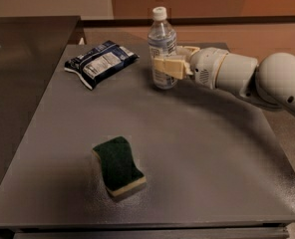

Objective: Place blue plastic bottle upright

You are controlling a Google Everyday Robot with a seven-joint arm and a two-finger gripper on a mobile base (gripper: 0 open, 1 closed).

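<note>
The blue plastic bottle [161, 41] is a small clear water bottle with a white cap and a pale label. It stands upright at the far middle of the grey table [197, 148]. My gripper [168, 62] reaches in from the right on a white arm, and its cream fingers [167, 67] sit around the bottle's lower half, shut on it. The bottle's base looks to be at or just above the table top; I cannot tell if it touches.
A flat dark blue snack packet [100, 62] lies at the far left of the table. A green and yellow sponge [118, 166] lies near the front middle. A darker counter [23, 78] adjoins the table's left edge.
</note>
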